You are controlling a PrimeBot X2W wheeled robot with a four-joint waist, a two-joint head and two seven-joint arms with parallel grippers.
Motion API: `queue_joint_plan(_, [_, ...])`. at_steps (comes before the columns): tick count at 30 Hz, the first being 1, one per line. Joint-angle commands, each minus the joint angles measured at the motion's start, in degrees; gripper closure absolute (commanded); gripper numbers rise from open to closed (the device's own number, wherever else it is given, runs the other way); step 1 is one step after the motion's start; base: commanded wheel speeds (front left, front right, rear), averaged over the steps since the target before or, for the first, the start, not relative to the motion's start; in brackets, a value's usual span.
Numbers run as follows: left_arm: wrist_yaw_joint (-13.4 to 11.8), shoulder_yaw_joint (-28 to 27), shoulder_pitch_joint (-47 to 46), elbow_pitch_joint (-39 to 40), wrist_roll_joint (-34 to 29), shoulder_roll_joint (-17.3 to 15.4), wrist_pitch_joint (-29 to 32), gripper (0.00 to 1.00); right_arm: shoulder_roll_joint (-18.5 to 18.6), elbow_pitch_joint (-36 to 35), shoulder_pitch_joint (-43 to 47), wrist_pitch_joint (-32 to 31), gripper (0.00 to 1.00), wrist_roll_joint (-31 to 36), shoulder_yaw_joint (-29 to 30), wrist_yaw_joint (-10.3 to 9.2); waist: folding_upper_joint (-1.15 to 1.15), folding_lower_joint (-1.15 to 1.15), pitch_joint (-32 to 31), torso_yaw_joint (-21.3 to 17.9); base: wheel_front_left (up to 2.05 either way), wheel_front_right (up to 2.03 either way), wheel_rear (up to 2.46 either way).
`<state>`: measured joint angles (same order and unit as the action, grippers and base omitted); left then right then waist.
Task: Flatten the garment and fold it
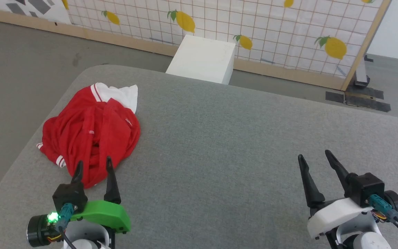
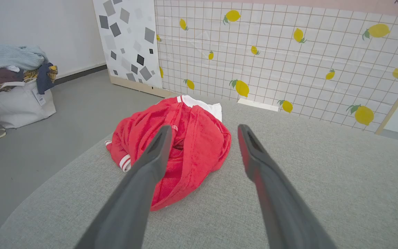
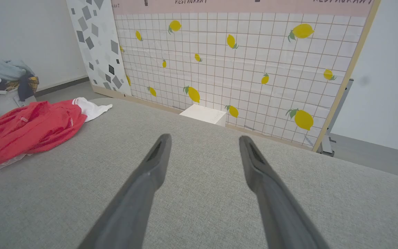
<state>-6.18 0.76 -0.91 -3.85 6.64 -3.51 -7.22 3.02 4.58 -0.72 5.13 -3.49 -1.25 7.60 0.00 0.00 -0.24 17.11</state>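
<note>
Red with a white sleeve, the garment [image 1: 92,135] is heaped, crumpled, on the left of the grey table [image 1: 237,145]. The left fingers [image 1: 111,180] are held spread and empty at its near edge; the right fingers [image 1: 308,183] are likewise spread, well apart at the near right.
</note>
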Motion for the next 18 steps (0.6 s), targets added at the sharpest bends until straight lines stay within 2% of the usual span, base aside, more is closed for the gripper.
queue_joint_plan(1, [-0.6,0.0,0.4,-0.4,0.9,-0.3,-0.6,0.0,-0.1,0.3,-1.1,0.6,0.0,-0.4,-0.1,-0.06,0.0,0.0,0.1,0.6,0.0,0.0,0.0])
queue_joint_plan(18, [-2.3,-0.2,0.2,-2.0,2.6,-0.4,-2.6,0.0,-0.1,1.6,-2.0,2.1,0.0,-1.2,-0.4,-0.07,0.0,0.0,0.3,4.9,0.0,0.0,0.0])
